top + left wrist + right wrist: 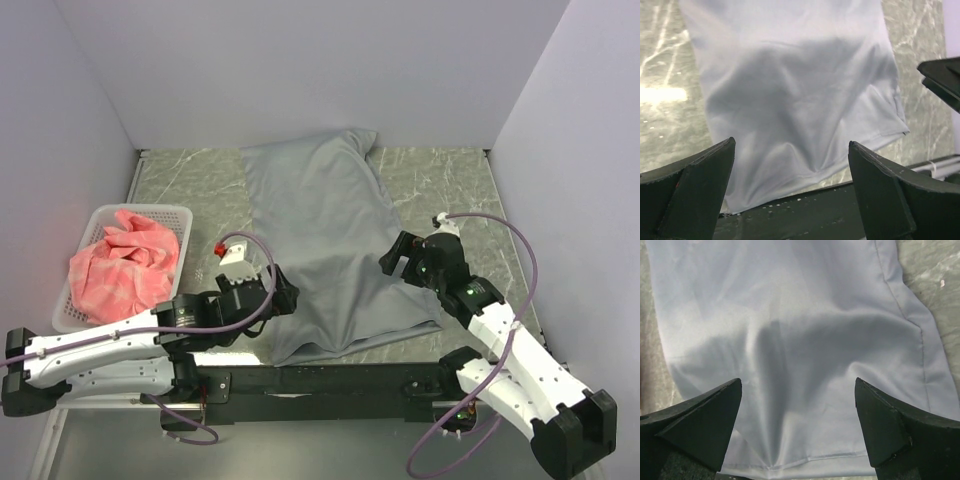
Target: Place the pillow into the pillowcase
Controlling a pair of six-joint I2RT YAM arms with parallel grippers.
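The grey pillowcase [330, 240] lies lengthwise down the middle of the table, plump at its far end and flat and wrinkled near me. No part of the pillow shows in any view. My left gripper [278, 292] is open at the pillowcase's near left edge, its jaws wide apart above the cloth [800, 100] and the front rail. My right gripper [398, 258] is open at the near right edge. Both grippers [792, 145] [797, 382] hold nothing, and the hemmed near end of the pillowcase [805, 330] shows between the right jaws.
A white lattice basket [95, 215] holding a pink-red checked cloth [125, 265] stands at the left. Marble tabletop [440, 180] shows on both sides of the pillowcase. White walls close in the left, back and right; a black rail [320, 380] runs along the front.
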